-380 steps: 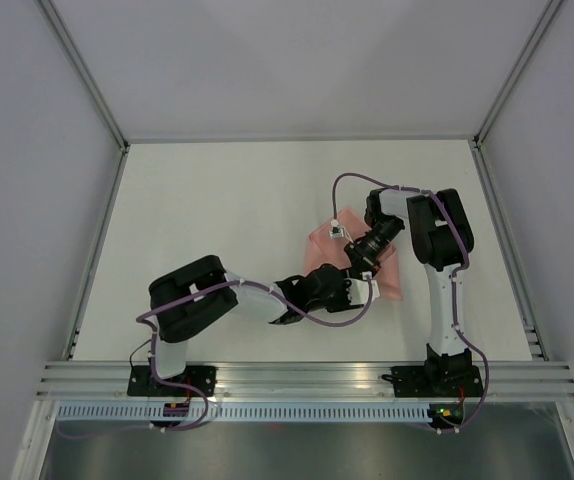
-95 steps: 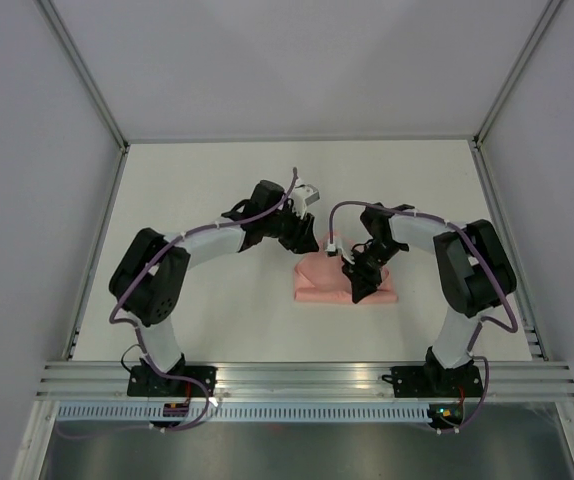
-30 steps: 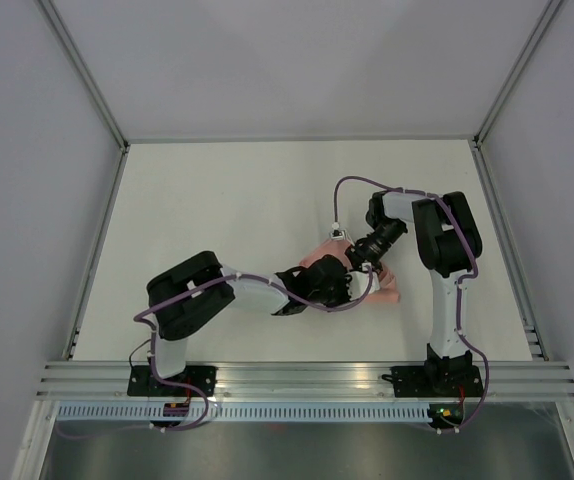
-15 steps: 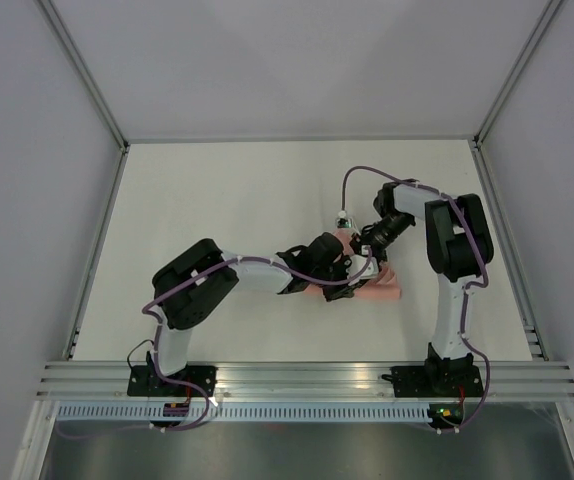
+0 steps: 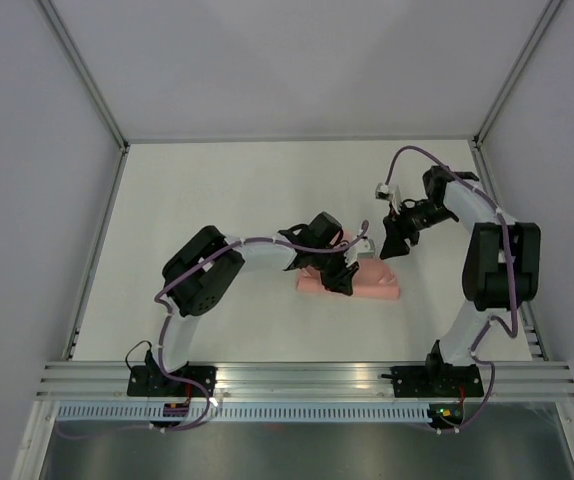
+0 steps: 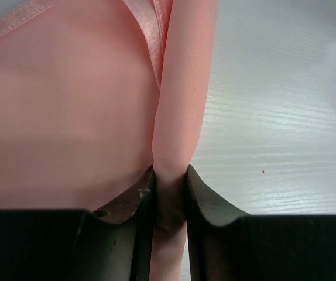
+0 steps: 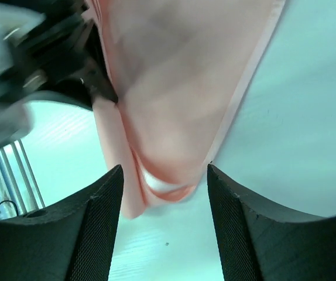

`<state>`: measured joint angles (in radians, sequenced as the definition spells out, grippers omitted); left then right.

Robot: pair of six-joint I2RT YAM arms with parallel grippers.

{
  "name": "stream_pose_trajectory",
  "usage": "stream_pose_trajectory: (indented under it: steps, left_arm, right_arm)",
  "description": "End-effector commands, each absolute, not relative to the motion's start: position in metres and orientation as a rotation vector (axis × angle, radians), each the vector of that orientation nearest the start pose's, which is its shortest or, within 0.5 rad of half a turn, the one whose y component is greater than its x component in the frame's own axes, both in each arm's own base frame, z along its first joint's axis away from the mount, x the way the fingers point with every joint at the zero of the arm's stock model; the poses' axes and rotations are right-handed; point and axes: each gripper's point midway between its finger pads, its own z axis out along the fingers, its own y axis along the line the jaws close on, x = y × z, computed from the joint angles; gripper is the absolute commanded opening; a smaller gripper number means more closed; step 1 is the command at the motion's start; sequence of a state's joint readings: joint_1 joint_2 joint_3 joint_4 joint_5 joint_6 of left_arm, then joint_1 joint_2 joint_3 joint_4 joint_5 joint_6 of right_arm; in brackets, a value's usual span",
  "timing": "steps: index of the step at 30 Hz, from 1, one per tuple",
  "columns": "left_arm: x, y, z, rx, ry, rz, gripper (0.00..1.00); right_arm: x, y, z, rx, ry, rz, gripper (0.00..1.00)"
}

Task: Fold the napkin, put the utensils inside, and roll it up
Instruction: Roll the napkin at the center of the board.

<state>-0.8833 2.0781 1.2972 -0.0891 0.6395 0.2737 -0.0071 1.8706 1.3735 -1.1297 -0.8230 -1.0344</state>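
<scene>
Rolling is in hand: the left fingers [image 6: 206, 202] pinch narrowly on the rolled edge of the napkin [image 5: 372, 287], which lies on the worktop [image 5: 217, 200], while the right fingers [image 7: 98, 222] stand wide near its far right end, so the next move probably calls for gripping that end and turning evenly.

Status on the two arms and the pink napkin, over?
Left gripper pinching rolled edge of napkin. Right gripper open, holding nothing. Utensils not visible; nothing blocking.
</scene>
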Motion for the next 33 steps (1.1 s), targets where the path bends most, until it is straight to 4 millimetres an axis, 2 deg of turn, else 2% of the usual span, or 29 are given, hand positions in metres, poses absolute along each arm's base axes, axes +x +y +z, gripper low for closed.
stream_pose_trajectory:
  steps: [1,2,3,4,5,6,7,8,9,10,11,12,13,14,15,17,18,22,27,33]
  left_arm:
    - [0.212,-0.401,-0.013,1.580,2.176,-1.130,0.04]
    - [0.209,-0.401,-0.015,1.581,2.196,-1.151,0.04]
    - [0.209,-0.400,-0.014,1.573,2.210,-1.171,0.04]
    - [0.214,-0.403,-0.011,1.555,2.211,-1.190,0.05]
    - [0.211,-0.400,-0.016,1.555,2.246,-1.219,0.05]
    - [0.211,-0.400,-0.016,1.550,2.255,-1.240,0.05]
    - [0.215,-0.404,-0.013,1.542,2.253,-1.256,0.06]
    - [0.215,-0.404,-0.015,1.539,2.269,-1.278,0.06]
    - [0.213,-0.402,-0.016,1.537,2.293,-1.289,0.06]
    - [0.217,-0.405,-0.012,1.530,2.289,-1.315,0.06]
    - [0.215,-0.405,-0.017,1.528,2.314,-1.326,0.06]
    - [0.215,-0.402,-0.018,1.521,2.343,-1.333,0.06]
    - [0.219,-0.406,-0.015,1.515,2.337,-1.335,0.06]
    - [0.218,-0.406,-0.017,1.512,2.348,-1.341,0.07]
    - [0.218,-0.405,-0.019,1.509,2.360,-1.350,0.07]
    - [0.218,-0.407,-0.019,1.490,2.378,-1.362,0.07]
    - [0.218,-0.406,-0.021,1.485,2.389,-1.368,0.07]
    - [0.218,-0.405,-0.022,1.471,2.412,-1.365,0.08]
    - [0.218,-0.405,-0.021,1.466,2.423,-1.370,0.09]
    - [0.219,-0.405,-0.017,1.463,2.418,-1.387,0.10]
  right_arm:
    - [0.304,0.099,0.118,-1.263,2.074,0.834,0.65]
    - [0.301,0.098,0.120,-1.267,2.050,0.793,0.65]
    - [0.294,0.097,0.111,-1.270,2.041,0.757,0.66]
    - [0.290,0.096,0.123,-1.280,1.995,0.683,0.66]
    - [0.292,0.098,0.125,-1.298,1.948,0.627,0.66]
    - [0.279,0.096,0.123,-1.302,1.938,0.576,0.66]
    - [0.276,0.095,0.121,-1.297,1.929,0.535,0.67]
    - [0.279,0.106,0.123,-1.332,1.858,0.482,0.68]
    - [0.265,0.106,0.114,-1.340,1.848,0.438,0.68]
    - [0.264,0.104,0.107,-1.334,1.865,0.374,0.70]
    - [0.267,0.116,0.109,-1.362,1.797,0.326,0.71]
    - [0.256,0.118,0.098,-1.378,1.788,0.307,0.71]
    - [0.255,0.120,0.093,-1.369,1.801,0.283,0.72]
    - [0.252,0.133,0.093,-1.403,1.751,0.287,0.73]
    - [0.246,0.136,0.084,-1.412,1.756,0.294,0.73]
    - [0.246,0.147,0.080,-1.426,1.732,0.280,0.73]
    - [0.243,0.148,0.070,-1.448,1.749,0.279,0.73]
    - [0.240,0.165,0.055,-1.537,1.724,0.242,0.73]
    - [0.240,0.172,0.035,-1.607,1.724,0.156,0.73]
    - [0.240,0.174,0.027,-1.624,1.716,0.116,0.69]
